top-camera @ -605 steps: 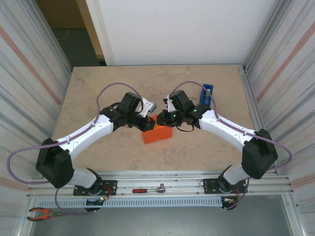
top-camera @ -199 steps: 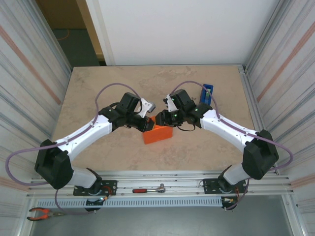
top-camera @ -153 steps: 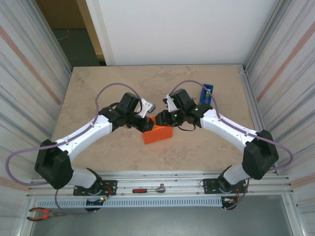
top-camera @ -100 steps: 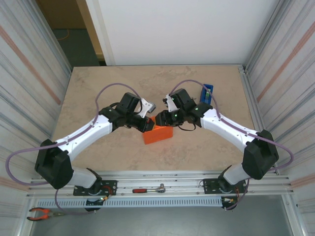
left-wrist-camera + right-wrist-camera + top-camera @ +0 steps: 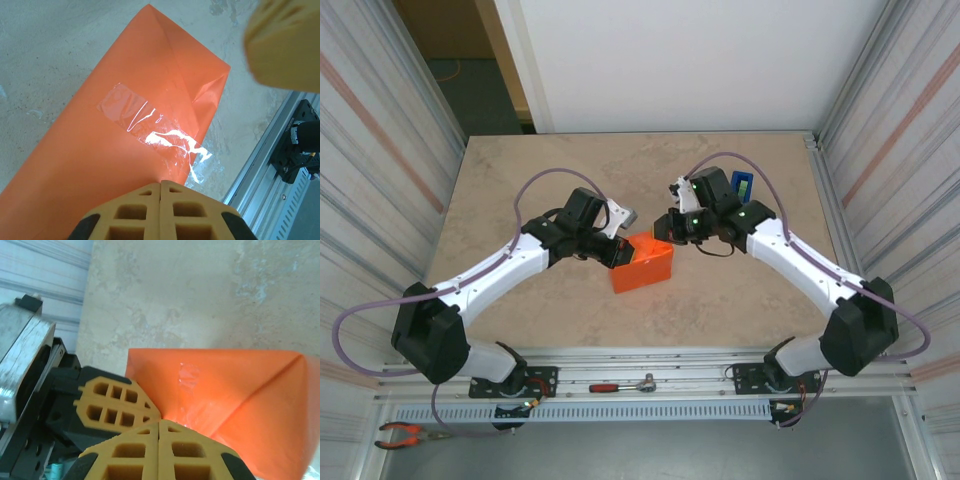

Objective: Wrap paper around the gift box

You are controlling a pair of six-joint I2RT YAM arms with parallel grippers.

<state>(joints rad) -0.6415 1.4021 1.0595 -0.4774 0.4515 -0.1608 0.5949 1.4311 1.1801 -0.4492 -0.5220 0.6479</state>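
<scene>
1. The left gripper (image 5: 618, 252) has its pads pressed together with nothing between them, and its tips rest on the near-left part of the paper (image 5: 642, 268). The paper lies folded as a parcel at mid-table. No pink shows, so we judge the gift box is inside.
2. The right gripper (image 5: 663, 232) is also pressed together and empty. It hangs just beside the parcel's far-right corner, apart from it.
3. The tape strip (image 5: 150, 127) crosses the seam, and one end seems to run past the paper's edge. If that end has stuck to the table (image 5: 520, 180), turning the parcel could peel or tear it.
4. In the right wrist view, the triangular end fold (image 5: 272, 390) shows no tape that we can see. We think it may spring open once the pressing eases.
5. The two grippers are near each other, so a careless sweep by one could knock the other or shove the light parcel.
6. The parcel sits well away from every table edge, with open room far and left. The tape dispenser (image 5: 742, 188) stands near the right arm, and the side walls (image 5: 380, 150) hem in the elbows.
</scene>
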